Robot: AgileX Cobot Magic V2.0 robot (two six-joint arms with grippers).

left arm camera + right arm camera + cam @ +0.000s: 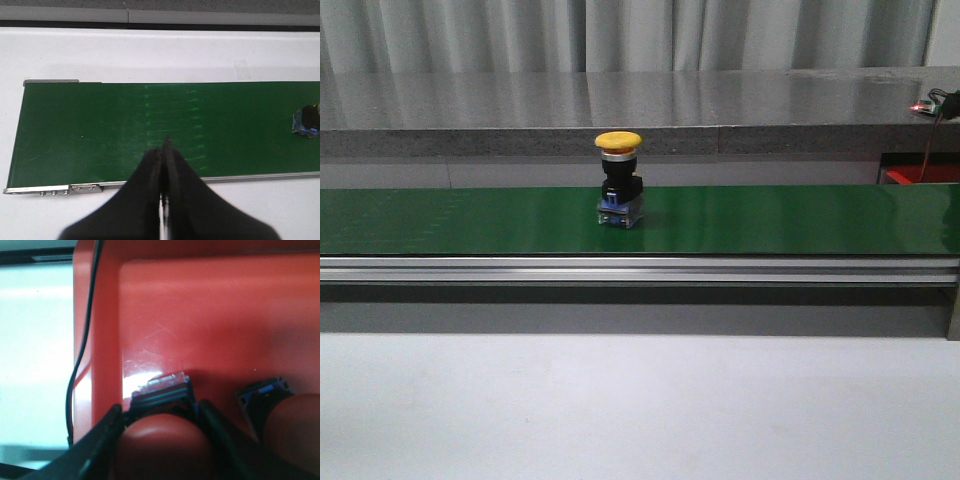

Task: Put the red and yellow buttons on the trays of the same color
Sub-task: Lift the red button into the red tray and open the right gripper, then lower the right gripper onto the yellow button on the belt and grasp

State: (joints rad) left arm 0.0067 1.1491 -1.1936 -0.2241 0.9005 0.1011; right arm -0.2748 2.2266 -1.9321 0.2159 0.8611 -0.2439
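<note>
A yellow button with a black body and blue base stands upright on the green belt, near its middle. My left gripper is shut and empty above the belt, and the button's base shows far off to one side of it. My right gripper is half open around a red button, its fingers on either side of the black body, down in the red tray. A second red button sits beside it in the same tray. The yellow tray is out of view.
The belt runs in a metal frame across the white table. A grey ledge and curtain lie behind. A corner of the red tray shows at the far right. A black cable runs along the tray's wall.
</note>
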